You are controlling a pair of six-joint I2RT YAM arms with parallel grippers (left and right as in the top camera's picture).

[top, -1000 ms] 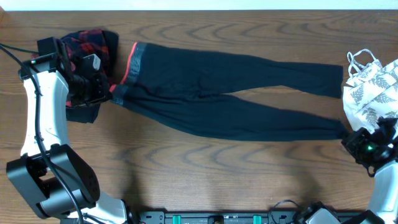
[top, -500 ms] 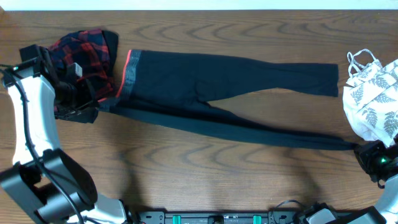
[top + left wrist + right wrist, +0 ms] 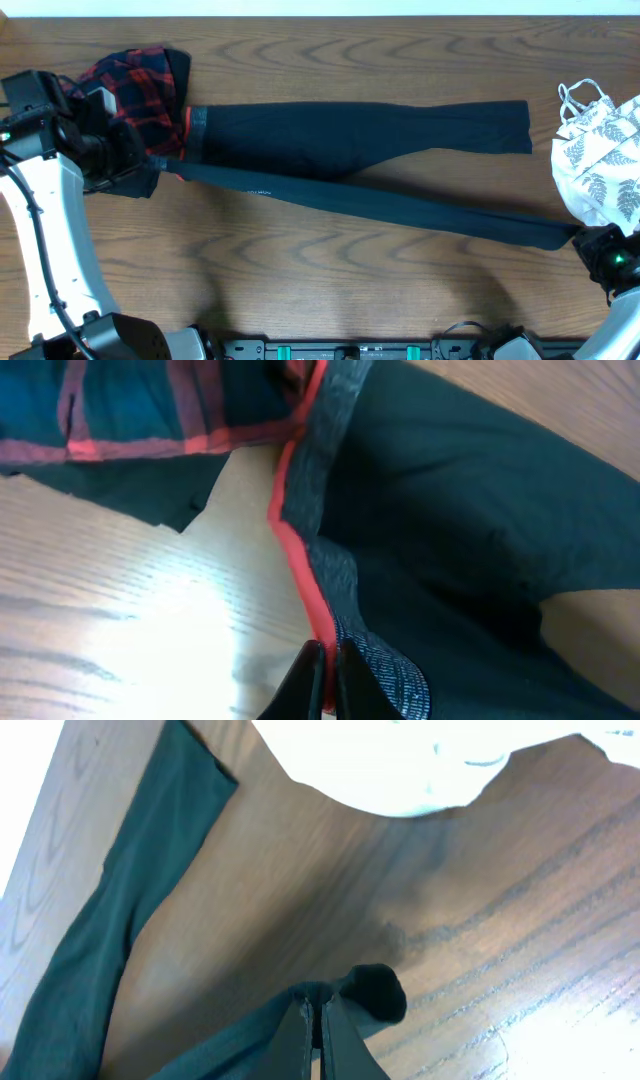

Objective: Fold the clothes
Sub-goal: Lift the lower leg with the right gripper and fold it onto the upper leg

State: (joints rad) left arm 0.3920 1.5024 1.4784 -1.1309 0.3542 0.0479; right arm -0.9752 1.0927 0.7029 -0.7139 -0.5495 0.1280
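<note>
The long black leggings (image 3: 340, 135) lie stretched across the table; one leg (image 3: 420, 212) is pulled taut and lifted between the two grippers. My left gripper (image 3: 150, 172) is shut on the grey-and-coral waistband (image 3: 330, 585) at the left end. My right gripper (image 3: 590, 243) is shut on the leg's ankle cuff (image 3: 372, 992) at the right. The other leg (image 3: 480, 128) lies flat behind. The red-navy plaid piece (image 3: 135, 85) sits at the far left, also in the left wrist view (image 3: 150, 405). The white leaf-print top (image 3: 600, 165) lies at the right edge.
The wooden table (image 3: 300, 290) shows bare wood along the front. The plaid piece touches the waistband end of the leggings. The white top (image 3: 430, 760) lies just beyond the right gripper.
Both grippers have moved apart, the left one further left and the right one toward the front right. The near leg has risen and pulled taut, and the leggings have narrowed and shifted slightly toward the front.
</note>
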